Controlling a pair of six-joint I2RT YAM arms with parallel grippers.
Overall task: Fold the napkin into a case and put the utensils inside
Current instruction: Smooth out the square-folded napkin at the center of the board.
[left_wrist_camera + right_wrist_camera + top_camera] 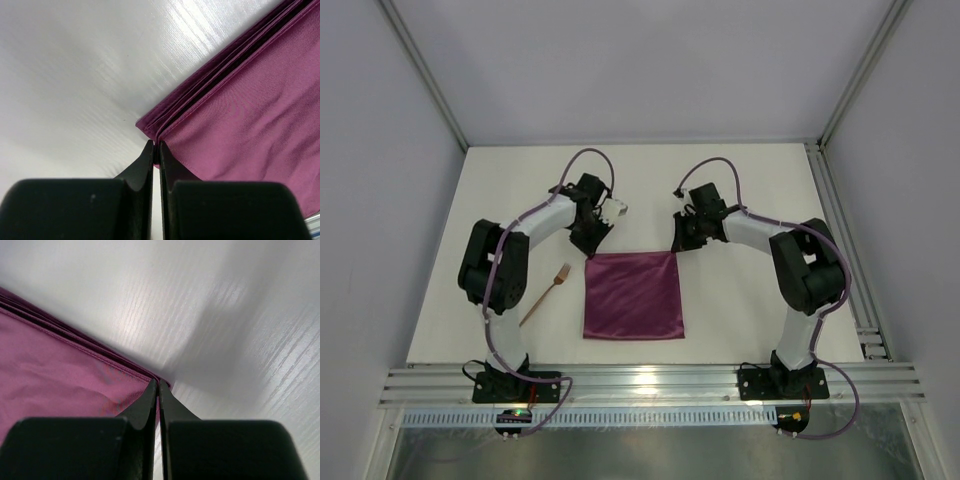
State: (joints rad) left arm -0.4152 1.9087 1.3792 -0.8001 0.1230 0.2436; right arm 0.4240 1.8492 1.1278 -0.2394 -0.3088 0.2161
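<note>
My left end effector (156, 145) is pressed together right on the far left corner of the plum-purple cloth napkin (632, 295). The right end effector (158, 382) is doing the same on the far right corner. Can't tell if any layer is actually nipped. The napkin lies flat in the middle of the white desk (740, 190), several layers stacked, with the slim copper fork (548, 293) off to its left. My worry: it grabs only the top layer, or one side slips, and the fold goes skewed.

White link shells and bulky black joint housings on left arm (545, 215) and right arm (755, 230). Purple cables (585, 152) looping along both. Matte black tapered fingers (142, 170) on left gripper (156, 147), right gripper (158, 386).
</note>
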